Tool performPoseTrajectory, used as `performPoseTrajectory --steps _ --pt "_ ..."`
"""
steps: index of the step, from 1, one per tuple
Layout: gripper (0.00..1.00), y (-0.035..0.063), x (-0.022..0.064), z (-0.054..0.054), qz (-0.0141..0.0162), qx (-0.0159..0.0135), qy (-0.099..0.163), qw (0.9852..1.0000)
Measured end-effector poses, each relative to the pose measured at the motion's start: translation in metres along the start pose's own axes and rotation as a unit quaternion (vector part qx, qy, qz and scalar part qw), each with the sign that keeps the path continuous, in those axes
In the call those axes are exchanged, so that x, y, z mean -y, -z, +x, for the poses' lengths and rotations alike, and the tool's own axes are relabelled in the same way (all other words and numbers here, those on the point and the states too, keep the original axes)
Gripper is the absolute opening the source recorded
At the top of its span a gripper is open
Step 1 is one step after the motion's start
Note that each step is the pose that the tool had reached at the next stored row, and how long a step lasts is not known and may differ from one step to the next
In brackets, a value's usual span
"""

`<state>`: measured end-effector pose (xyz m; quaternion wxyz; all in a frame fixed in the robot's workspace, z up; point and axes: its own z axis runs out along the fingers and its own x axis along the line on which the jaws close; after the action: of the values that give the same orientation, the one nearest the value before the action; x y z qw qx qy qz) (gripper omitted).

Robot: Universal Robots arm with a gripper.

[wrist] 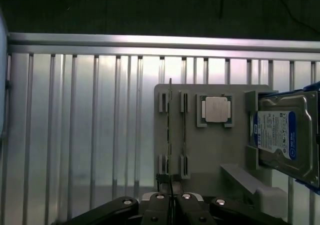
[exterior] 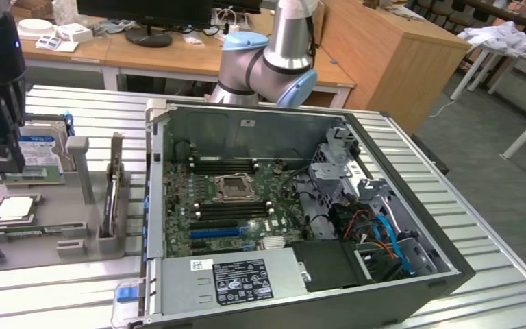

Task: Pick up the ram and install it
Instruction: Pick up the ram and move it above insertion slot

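While the tool (wrist: 171,197) pinches the ram (wrist: 170,130) tight above its grey holder (wrist: 210,155), a processor (wrist: 216,109) and hard drive (wrist: 281,135) sit nearby.

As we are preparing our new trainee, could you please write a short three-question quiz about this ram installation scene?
1. True or false: the tool is shut on the ram.
2. Which part stands on the grey fixture beside the processor? A hard drive; B fan; C keyboard.
3. Is the upper side of the computer case open or closed?
Key: 1 true; 2 A; 3 open.
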<state>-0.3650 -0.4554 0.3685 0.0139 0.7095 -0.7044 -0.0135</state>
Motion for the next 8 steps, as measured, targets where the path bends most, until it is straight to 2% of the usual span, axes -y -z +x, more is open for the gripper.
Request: performPoseTrajectory --steps 8 --pt "0.12 0.0169 -0.0004 0.000 0.0000 0.0000 0.000 1.0000"
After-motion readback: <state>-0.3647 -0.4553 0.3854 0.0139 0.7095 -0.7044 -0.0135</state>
